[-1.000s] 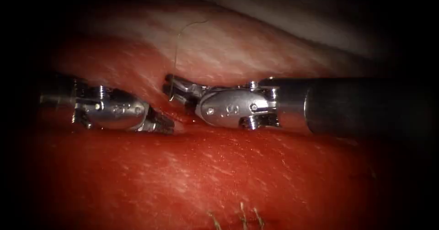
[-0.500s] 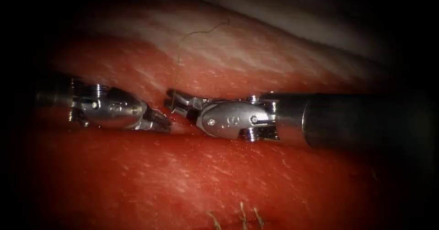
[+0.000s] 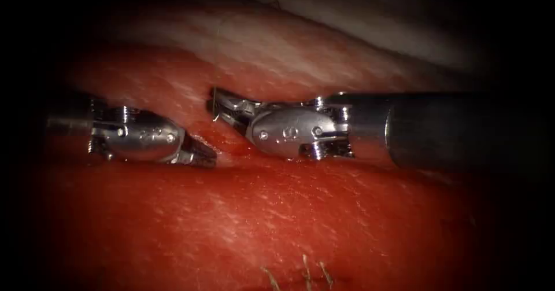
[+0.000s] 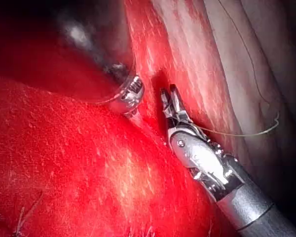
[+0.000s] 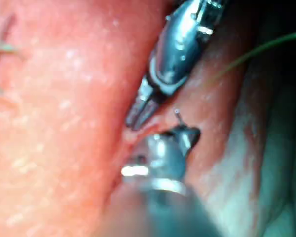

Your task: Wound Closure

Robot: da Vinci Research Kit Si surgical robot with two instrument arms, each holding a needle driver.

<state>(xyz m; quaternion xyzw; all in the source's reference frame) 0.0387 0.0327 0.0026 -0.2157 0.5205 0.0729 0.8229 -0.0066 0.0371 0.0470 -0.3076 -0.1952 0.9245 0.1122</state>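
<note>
Thin thread in right gripper [image 3: 222,105]

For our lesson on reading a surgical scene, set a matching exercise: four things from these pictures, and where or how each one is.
Things
1. left arm's tool
2. right arm's tool
3. thread
4. cut ends of thread

States
A. stand up from the red tissue, nearest the endoscope
B. jaws shut on the thread
C. trails from a tool's jaws over the pale tissue
D. jaws together, apparently holding nothing, tip at the cut

Pairs: 1-D, 2-B, 3-C, 4-A
</note>
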